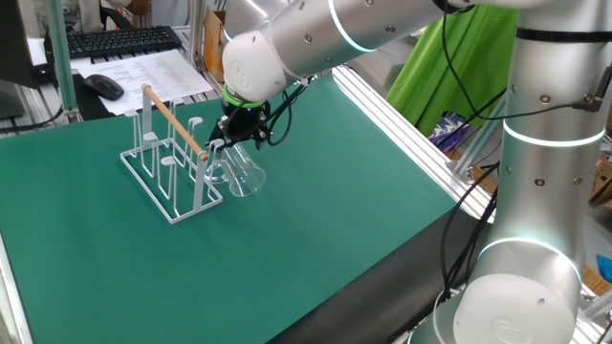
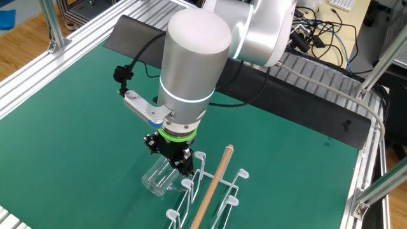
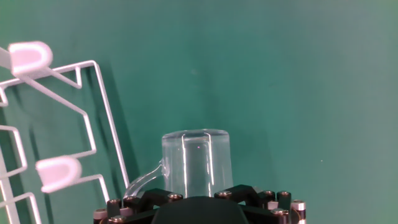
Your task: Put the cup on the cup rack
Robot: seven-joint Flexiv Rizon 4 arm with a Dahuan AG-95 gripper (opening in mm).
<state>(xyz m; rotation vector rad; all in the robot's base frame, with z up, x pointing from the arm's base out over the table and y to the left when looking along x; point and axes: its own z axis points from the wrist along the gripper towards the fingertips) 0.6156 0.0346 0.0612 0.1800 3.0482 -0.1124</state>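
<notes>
The cup is clear glass with a side handle. It lies on its side just off the near corner of the cup rack, on the green mat. My gripper is right above it, with the jaws open, not yet gripping the cup. In the hand view the cup lies straight along my fingers, handle to the left, seen in the gap between the black finger blocks. The rack's white wire base and capped pegs lie to its left. My fingertips are hidden.
A keyboard, a mouse and papers lie beyond the mat's far edge. Aluminium rails run along the right side. The rack's wooden rod stands above the pegs, close to my wrist.
</notes>
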